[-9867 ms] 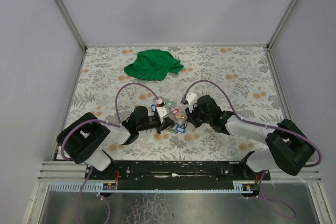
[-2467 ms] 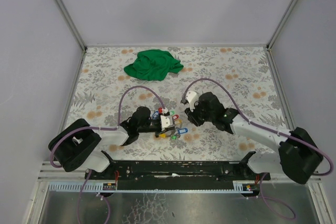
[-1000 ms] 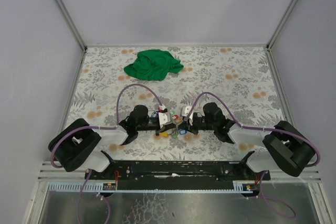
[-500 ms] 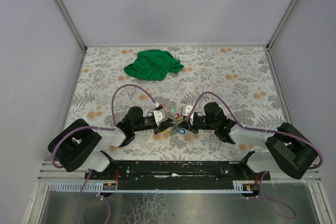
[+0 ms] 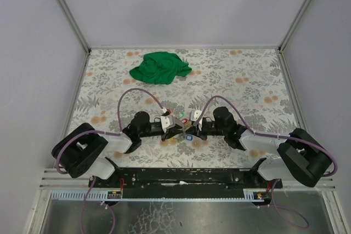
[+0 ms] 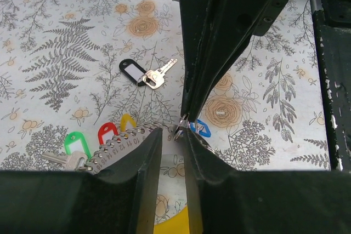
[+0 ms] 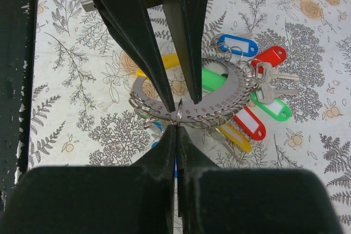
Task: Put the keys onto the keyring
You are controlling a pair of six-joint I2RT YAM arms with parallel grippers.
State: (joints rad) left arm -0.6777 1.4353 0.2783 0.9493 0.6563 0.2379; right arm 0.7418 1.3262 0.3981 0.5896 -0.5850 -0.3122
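The keyring [image 7: 219, 105] is a grey numbered metal arc strung with small wire rings. Keys hang from it with blue [image 7: 236, 45], red [image 7: 269, 57], green [image 7: 271, 108] and yellow [image 7: 236, 138] tags. My left gripper [image 6: 173, 135] is nearly shut and has its tips around a small wire ring, with a narrow gap between the jaws. My right gripper [image 7: 176, 130] is shut on a small wire ring [image 7: 179, 110] touching the arc's edge, and a blue key [image 6: 202, 129] hangs under it. In the top view the left gripper [image 5: 176, 130] and right gripper [image 5: 190, 129] meet tip to tip.
A loose key with a black tag [image 6: 134, 72] lies on the flowered table beyond the grippers. A crumpled green cloth [image 5: 160, 67] lies at the back left. Grey walls close the table on three sides.
Over 2.5 s my right gripper has come left to meet my left gripper at the key bunch. In the last half second both have hardly moved.
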